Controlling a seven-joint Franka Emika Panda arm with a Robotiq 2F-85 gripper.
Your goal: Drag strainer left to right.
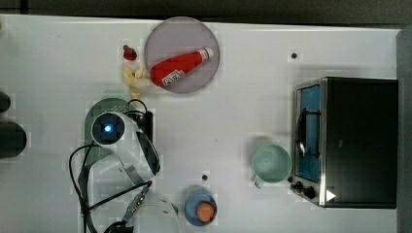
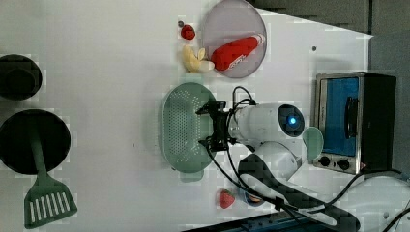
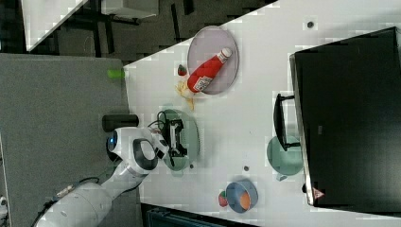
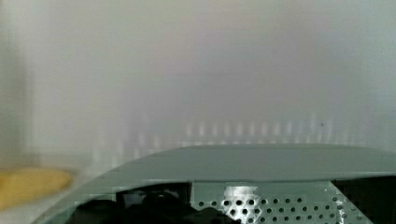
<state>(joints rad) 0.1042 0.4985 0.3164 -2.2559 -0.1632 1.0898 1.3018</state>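
Observation:
The pale green strainer [image 2: 181,128] rests on the white table, at the top view's left, where the arm's wrist [image 1: 108,128] covers most of it and a green edge [image 1: 99,108] shows. My gripper [image 2: 209,126] hangs over the strainer's rim on the left view's right side, with its fingers spread open and nothing between them. The right view shows the gripper [image 3: 176,137] low over the strainer bowl [image 3: 191,135]. Up close in the wrist view, I see the strainer's rim and perforated wall [image 4: 261,161].
A plate [image 1: 194,34] with a red ketchup bottle [image 1: 177,68], bananas [image 1: 132,76] and a strawberry [image 1: 129,52] lie beyond the strainer. A mint mug [image 1: 270,163] and toaster oven [image 1: 354,141] stand at the top view's right. A blue bowl [image 1: 194,213] sits near the front edge.

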